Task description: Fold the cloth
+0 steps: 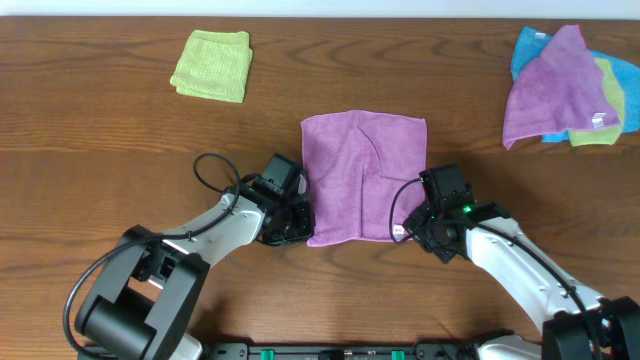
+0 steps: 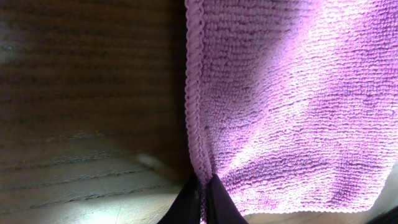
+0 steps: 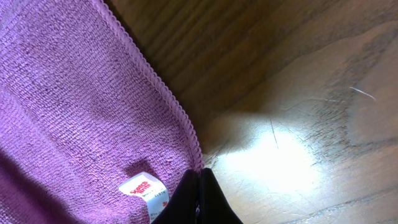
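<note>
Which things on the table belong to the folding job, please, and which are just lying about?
In the job: orchid cloth; left gripper and right gripper, each shut on a near corner.
Lying about: lime-green towel; heap of purple, blue and yellow-green towels.

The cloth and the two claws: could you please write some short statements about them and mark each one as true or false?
1. The cloth lies spread out on the table, not yet folded. True.
2. The left claw is shut on the cloth's edge. True.
3. The right claw hangs open above the cloth. False: it is shut on the cloth's edge.
4. The white tag is at the cloth's far corner. False: it is at the near corner, beside the right claw.
5. The green towel touches the cloth. False: it lies apart.
</note>
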